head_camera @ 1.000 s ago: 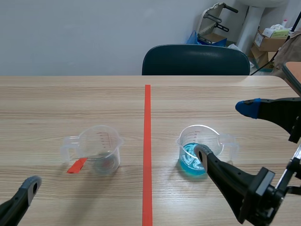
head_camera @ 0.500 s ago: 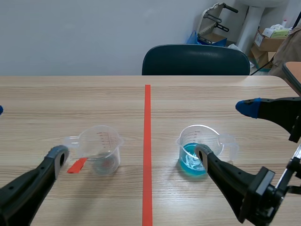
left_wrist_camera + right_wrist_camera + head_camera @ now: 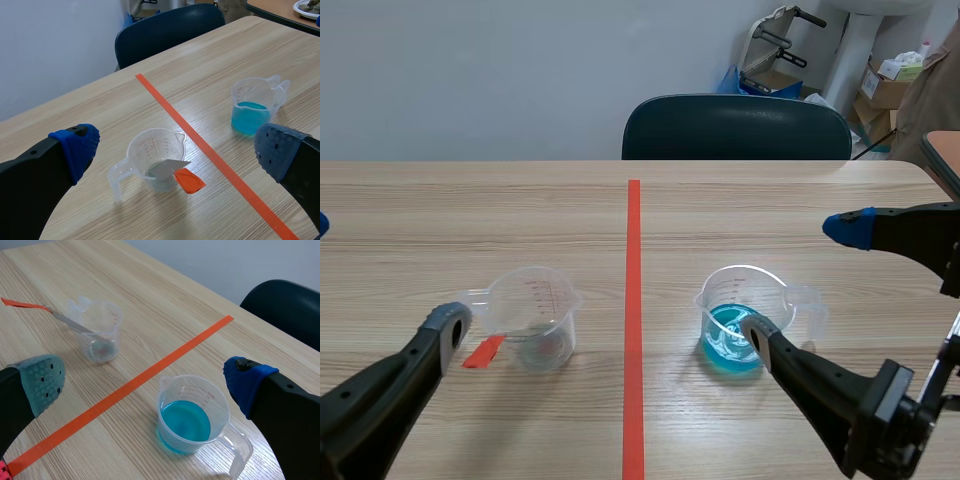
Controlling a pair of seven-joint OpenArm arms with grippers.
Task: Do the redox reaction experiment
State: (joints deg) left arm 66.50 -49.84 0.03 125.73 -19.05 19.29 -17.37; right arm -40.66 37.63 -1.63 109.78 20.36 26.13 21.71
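A clear measuring cup [image 3: 535, 320] stands left of the tape line, and a metal strip with an orange-red tag [image 3: 483, 351] leans out of it over its handle side. A second clear cup [image 3: 745, 318] right of the line holds blue liquid. My left gripper [image 3: 382, 278] is open, raised beside the left cup's handle. In the left wrist view that cup [image 3: 150, 150] and the strip [image 3: 167, 168] lie between and ahead of the open fingers. My right gripper [image 3: 802, 280] is open around the blue cup's handle side. The blue cup [image 3: 192, 415] sits ahead between its fingers.
An orange-red tape line [image 3: 633, 320] runs down the middle of the wooden table. A dark chair [image 3: 735, 125] stands behind the far edge. Cardboard boxes [image 3: 890, 85] and clutter are at the back right, off the table.
My left gripper has come up and forward from the bottom left corner; its near finger now ends beside the left cup's handle. The right gripper has barely shifted. Both cups stay put.
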